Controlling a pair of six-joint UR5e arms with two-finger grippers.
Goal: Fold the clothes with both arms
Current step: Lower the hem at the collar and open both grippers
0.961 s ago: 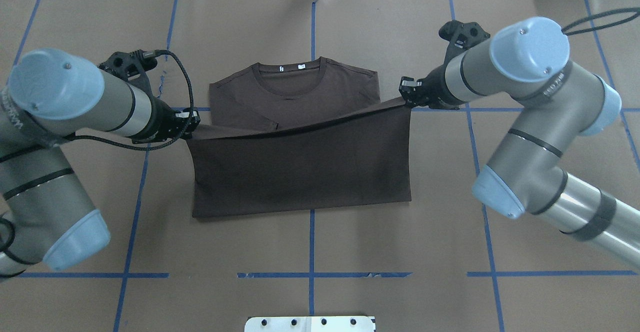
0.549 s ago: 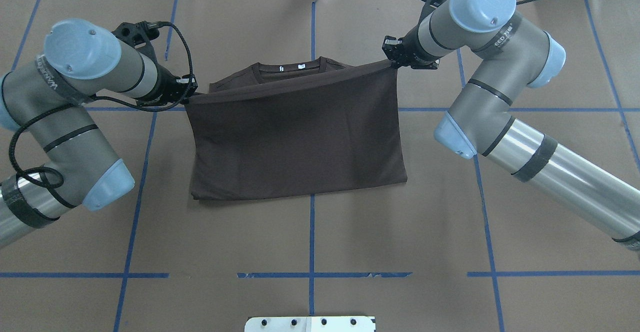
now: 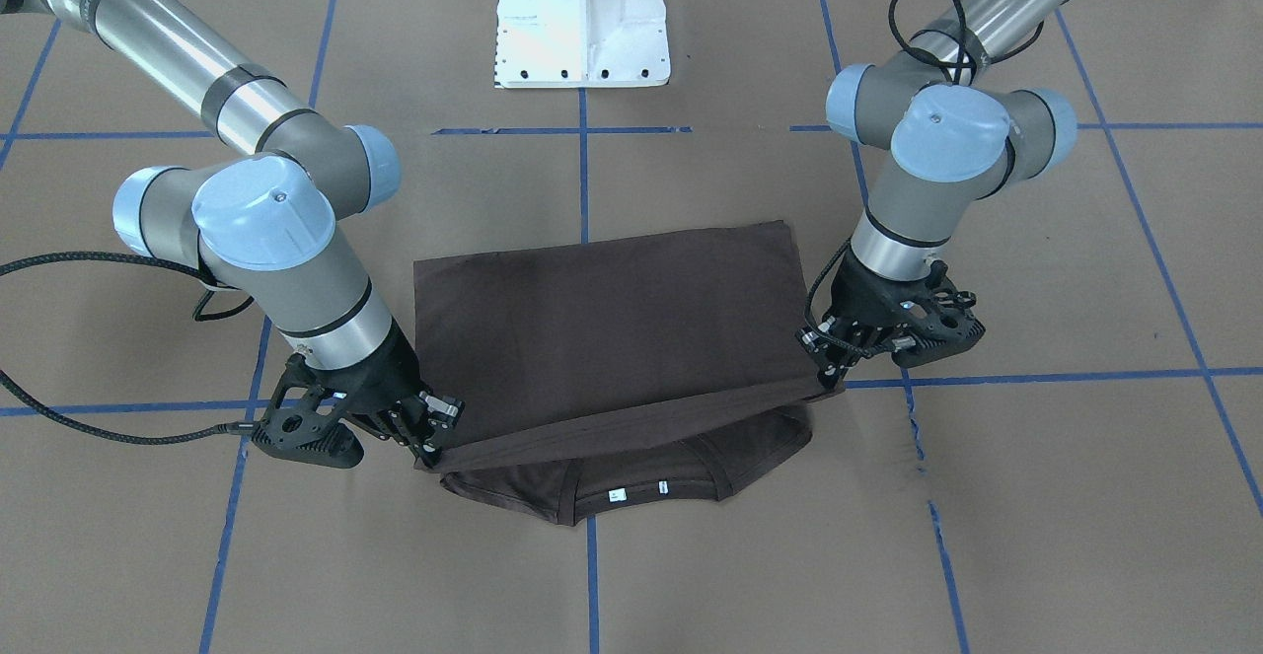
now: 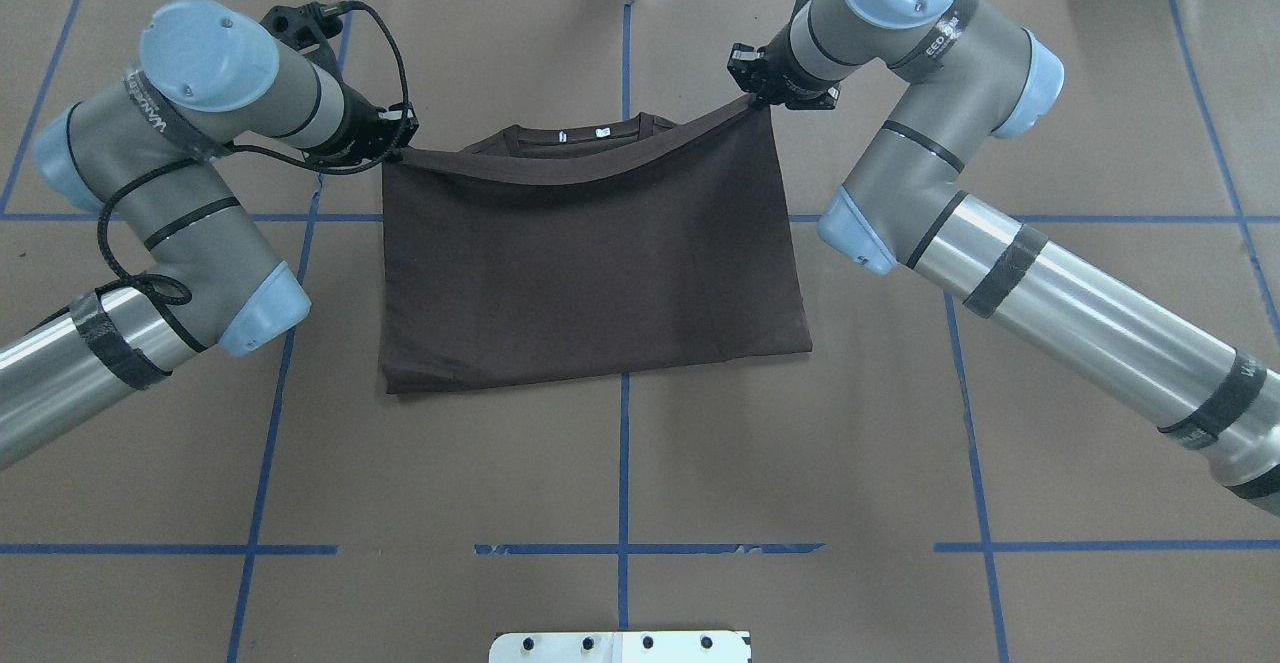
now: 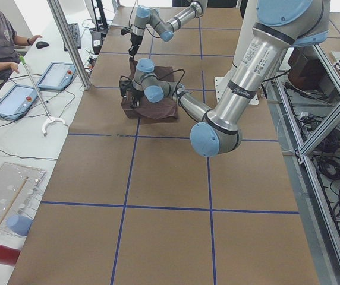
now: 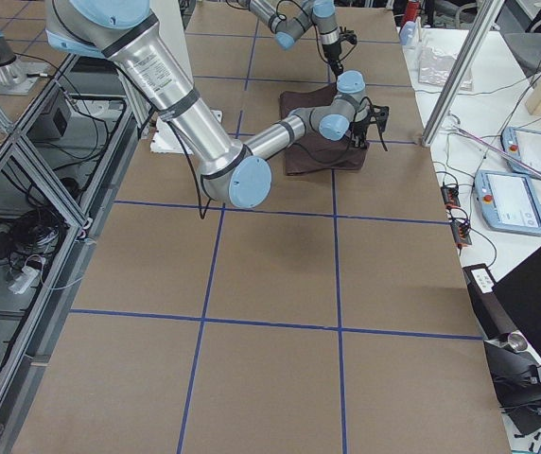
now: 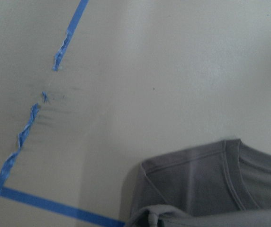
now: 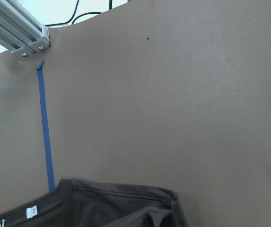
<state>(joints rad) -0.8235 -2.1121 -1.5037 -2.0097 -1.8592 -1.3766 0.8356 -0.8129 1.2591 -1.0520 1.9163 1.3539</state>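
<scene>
Dark brown T-shirt (image 4: 590,263) lies mid-counter (image 4: 620,463), its hem held up over the collar. Left tool (image 4: 400,138) and right tool (image 4: 752,93) each pinch one hem corner tight. White neck tags (image 4: 603,132): print too small to read.

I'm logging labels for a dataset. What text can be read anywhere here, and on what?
Pale lettering on the right arm: too blurred to read.
Pale lettering on the left arm: too blurred to read.
White neck tags of the T-shirt: marks too small to read.
Nothing else bears readable text.
</scene>
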